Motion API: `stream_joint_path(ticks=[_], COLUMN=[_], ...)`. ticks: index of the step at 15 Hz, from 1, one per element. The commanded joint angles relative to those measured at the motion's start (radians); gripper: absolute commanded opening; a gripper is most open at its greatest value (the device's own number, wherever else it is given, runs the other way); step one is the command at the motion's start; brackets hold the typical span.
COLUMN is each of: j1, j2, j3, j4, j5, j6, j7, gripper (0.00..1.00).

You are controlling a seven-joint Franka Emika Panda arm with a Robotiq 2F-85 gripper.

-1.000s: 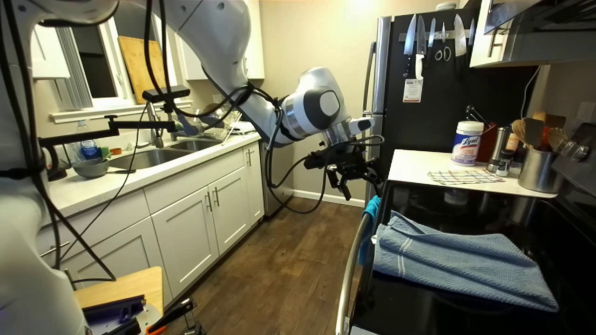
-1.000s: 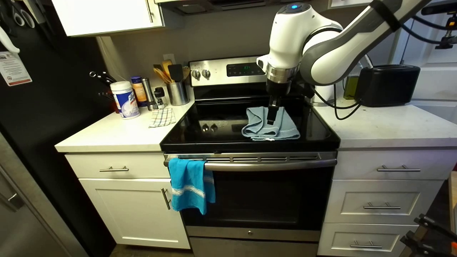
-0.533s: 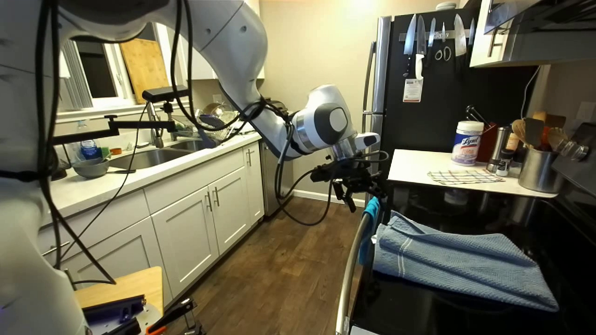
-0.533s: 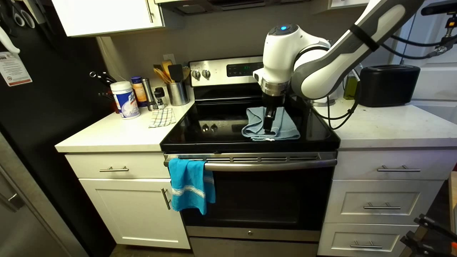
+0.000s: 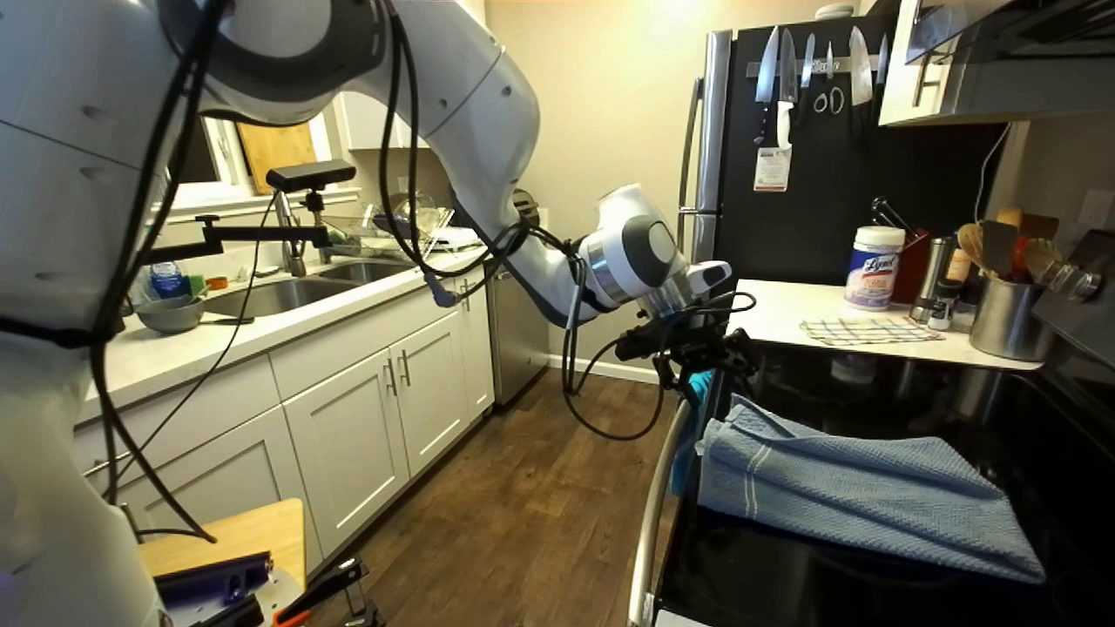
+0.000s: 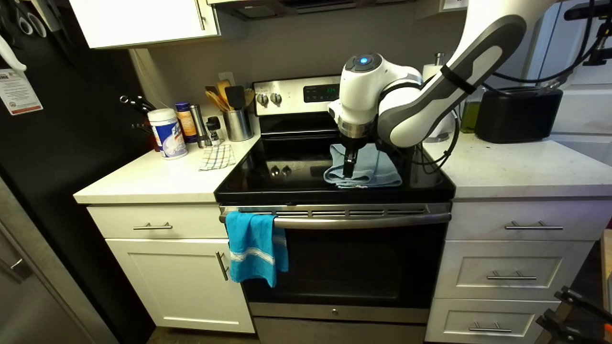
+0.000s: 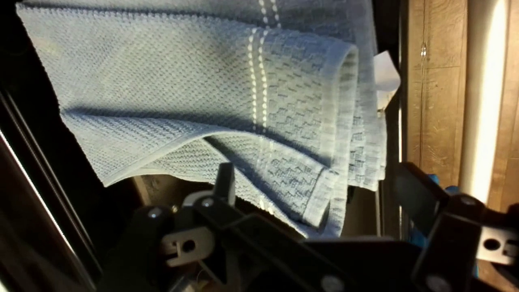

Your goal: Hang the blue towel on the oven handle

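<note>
While your gripper (image 7: pixel 320 180) hangs near the front edge of the cooktop (image 6: pixel 287 184): jaws stand wide apart, one finger at left and one at right in the wrist view, part of the blue towel (image 7: pixel 182 81) visible between them. Contact with it — can't tell from these angles.
Arm (image 6: pixel 430 112): comes in from the upper right in an exterior view and points your gripper downward.
Blue towel: muted grey-blue, folded in layers, lying on the cooktop close to its front edge, near your gripper. Striped end faces the front of the oven (image 6: pixel 344 267); in the wrist view you see two dashed white lines, plus rumpled, parted layers on the side nearest the fingers.
White tag (image 7: pixel 386 73): sticks out past the striped end.
Oven handle (image 6: pixel 358 223): steel bar across the oven front, below the cooktop edge.
Turquoise towel (image 6: pixel 253 251): a separate one — draped over the handle's left end in an exterior view, pale band across its lower part.
Left counter (image 6: pixel 143 184), same view: wipes tub (image 6: pixel 168 136) upright, checked cloth (image 6: pixel 217 157) lying flat just beside it, steel utensil crock (image 6: pixel 238 125) next to the cooktop.
Right counter (image 6: pixel 507 167): black toaster (image 6: pixel 521 114) standing on it.
</note>
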Motion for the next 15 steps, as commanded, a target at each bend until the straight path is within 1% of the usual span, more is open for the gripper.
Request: stream_joint_path(ticks=[1, 7, 15], j1=[0.02, 0.03, 0.055], j2=[0.065, 0.128, 0.147], j3=[-0.023, -0.041, -0.079], j4=[0.069, 0.124, 0.135], j5=[-0.041, -0.037, -0.042], j6=[0.014, 0.01, -0.026], j7=[0.034, 0.03, 0.039], gripper=[1.0, 1.0, 1.0])
